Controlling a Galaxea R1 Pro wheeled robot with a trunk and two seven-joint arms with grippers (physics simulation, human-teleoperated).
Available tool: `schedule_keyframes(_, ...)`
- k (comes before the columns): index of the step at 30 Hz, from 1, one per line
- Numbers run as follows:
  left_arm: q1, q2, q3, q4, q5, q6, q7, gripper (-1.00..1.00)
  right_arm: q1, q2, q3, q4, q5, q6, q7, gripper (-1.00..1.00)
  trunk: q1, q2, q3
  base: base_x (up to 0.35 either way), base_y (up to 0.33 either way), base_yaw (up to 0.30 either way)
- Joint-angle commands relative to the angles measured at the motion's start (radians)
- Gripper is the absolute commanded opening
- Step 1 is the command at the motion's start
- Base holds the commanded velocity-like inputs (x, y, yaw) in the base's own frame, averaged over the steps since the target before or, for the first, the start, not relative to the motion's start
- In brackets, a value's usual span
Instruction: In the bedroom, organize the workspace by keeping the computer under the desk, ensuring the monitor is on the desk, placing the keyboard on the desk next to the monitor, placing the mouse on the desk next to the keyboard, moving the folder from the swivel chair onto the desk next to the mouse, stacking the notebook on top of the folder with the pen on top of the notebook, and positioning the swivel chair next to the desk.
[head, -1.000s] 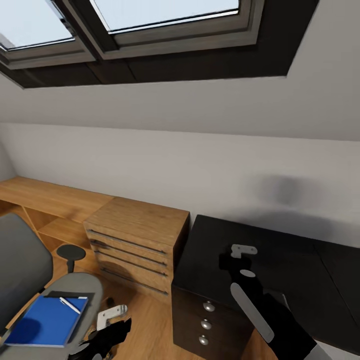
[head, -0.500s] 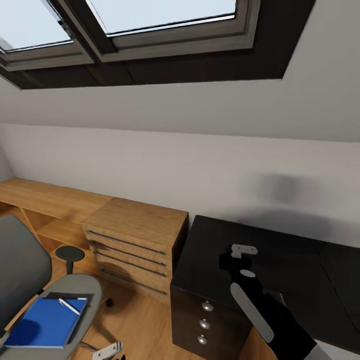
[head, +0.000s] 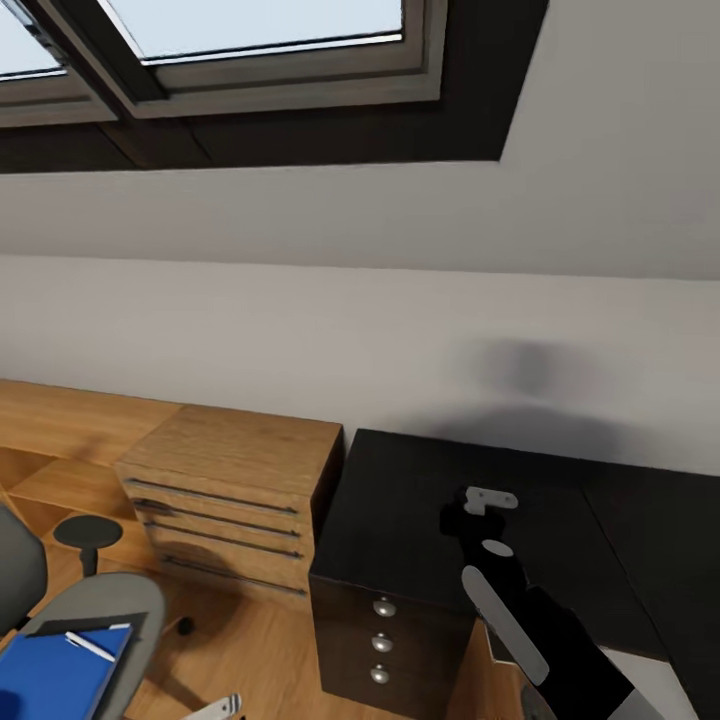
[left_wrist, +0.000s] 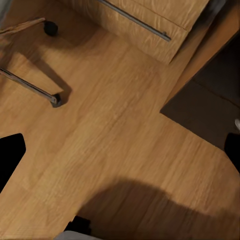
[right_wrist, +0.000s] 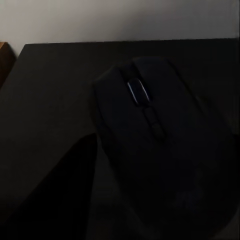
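While your right gripper (head: 478, 510) hangs over the black desk (head: 400, 500), the mouse (right_wrist: 155, 145) sits close under it — pinched or not, you can't tell. The blue folder (head: 50, 670) lies on the swivel chair (head: 100, 605), near left.

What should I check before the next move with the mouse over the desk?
1. Mouse above the desk top: ok.
2. Right gripper hold on the mouse: cannot tell.
3. Desk top around the mouse bare: ok.
4. Folder off the swivel chair: not ok, it lies on the seat.
5. Pen placed right: not ok, it lies on the folder.
6. Left gripper open or shut: cannot tell.
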Motion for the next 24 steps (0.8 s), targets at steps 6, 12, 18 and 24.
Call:
schedule_keyframes(6,0.000,-0.001,-0.003,0.020,0.004,0.000,0.008,1.00,-0.002,-0.003,0.001,0.003,-0.055,-0.051,-0.053,-1.00,0.001,-0.002,-0.002,-0.002,0.000,-0.272)
schedule_keyframes(12,0.000,-0.001,-0.003,0.023,0.004,-0.001,0.008,1.00,-0.002,-0.002,-0.055,0.026,-0.075,-0.091,-0.096,-1.00,0.001,-0.002,-0.002,-0.219,0.000,-0.292)
schedule_keyframes(18,0.000,0.004,0.010,0.017,0.005,-0.001,0.013,1.00,-0.002,0.002,-0.185,0.080,-0.079,-0.114,-0.104,-1.00,0.001,-0.002,-0.002,-0.052,0.000,-0.300)
schedule_keyframes(24,0.000,0.004,0.012,0.020,0.004,-0.001,0.014,1.00,-0.002,0.003,-0.257,0.099,-0.079,-0.115,-0.103,-1.00,0.001,-0.002,-0.002,-0.001,0.000,-0.300)
